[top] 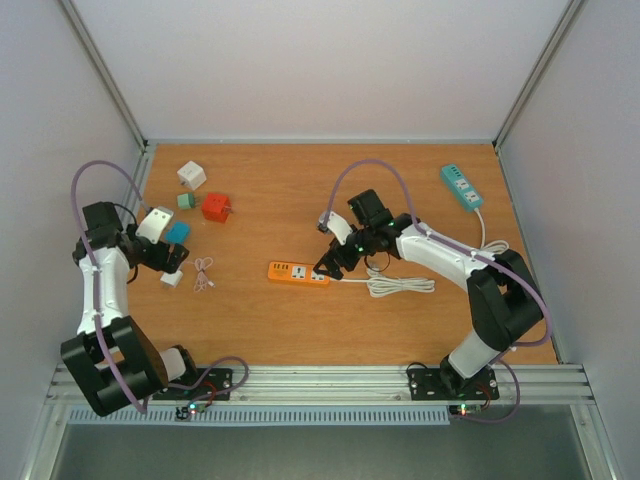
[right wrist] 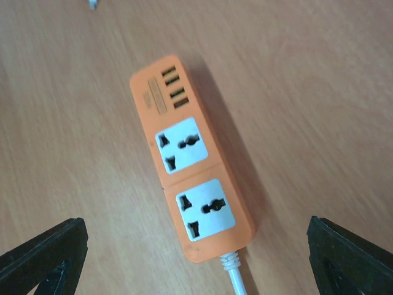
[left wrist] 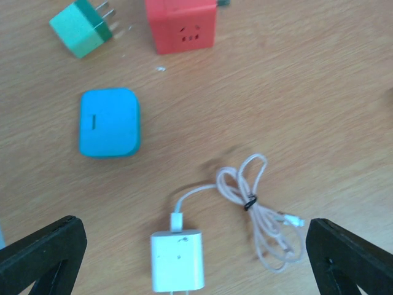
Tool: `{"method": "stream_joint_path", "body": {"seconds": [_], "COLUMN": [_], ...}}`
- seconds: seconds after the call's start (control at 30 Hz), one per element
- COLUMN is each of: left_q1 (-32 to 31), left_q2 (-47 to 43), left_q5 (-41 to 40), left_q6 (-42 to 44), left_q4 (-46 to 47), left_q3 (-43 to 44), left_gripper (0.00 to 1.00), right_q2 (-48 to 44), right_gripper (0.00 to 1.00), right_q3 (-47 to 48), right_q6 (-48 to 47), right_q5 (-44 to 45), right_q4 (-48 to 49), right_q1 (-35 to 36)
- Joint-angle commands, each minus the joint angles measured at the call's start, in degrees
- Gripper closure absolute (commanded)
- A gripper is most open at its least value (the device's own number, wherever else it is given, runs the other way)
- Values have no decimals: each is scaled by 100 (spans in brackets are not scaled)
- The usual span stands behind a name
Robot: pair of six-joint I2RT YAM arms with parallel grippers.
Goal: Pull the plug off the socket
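— Two grippers, both spread wide, as we see it. The left gripper point(left wrist: 193, 224) hangs over the white plug point(left wrist: 177, 260), its fingers point(left wrist: 43, 255) apart at either side and touching nothing.

— We agree. That white plug lies flat on the counter point(left wrist: 295, 92), with a thin cable point(left wrist: 258, 209) running from one end into a loose tied bundle just beside it.

— And the right gripper point(right wrist: 195, 221)?

— It stands open over the orange power strip point(right wrist: 190, 178), with its fingers well clear on both sides. We see the strip's two outlets facing up with their holes showing, and a row of small ports at one end.

— From above we place the strip near the middle of the counter, its white cord point(top: 400, 286) coiled to the right of it. The white plug sits well apart from it, at the left side by the left arm.

— Near that plug we also see a blue adapter point(left wrist: 109, 123), a green plug point(left wrist: 83, 26) and a red cube socket point(left wrist: 182, 24), each lying apart from the white plug.
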Motion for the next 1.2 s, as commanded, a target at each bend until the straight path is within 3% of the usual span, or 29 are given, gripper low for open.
{"method": "stream_joint_path", "body": {"seconds": [0.0, 0.23, 0.5, 0.63, 0.73, 0.87, 1.03, 1.17], "left_q1": [-243, -481, -516, -522, -527, -536, -549, -558], "left_q2": [-340, -593, -658, -658, -669, -675, -715, -732], "left_q5": [385, 575, 677, 699, 696, 839, 867, 853], "left_q6": [-401, -769, -879, -909, -907, -1013, -1128, -1151], "left_q4": [-166, -64, -16, -8, 5, 82, 209, 224], "left_q3": [-8, -164, -197, -228, -234, -284, -342, -334], "left_gripper": [0, 0, 0, 0, 0, 0, 0, 0], "right_q2": [173, 616, 1030, 1131, 1191, 1283, 1351, 1386], "right_gripper": [2, 3, 8, 18, 34, 47, 55, 55], "right_q3": [-227, -451, -450, -438, -434, -403, -361, -311], "right_q6": [-551, -910, -1047, -1047, -981, -897, -579, -384], "right_q5": [708, 1547, 1814, 1920, 2001, 1994, 2033, 2037], "right_q4": [228, 690, 960, 1078, 1162, 1167, 1278, 1335], "right_q1": [313, 794, 1032, 1042, 1035, 967, 627, 165]}}
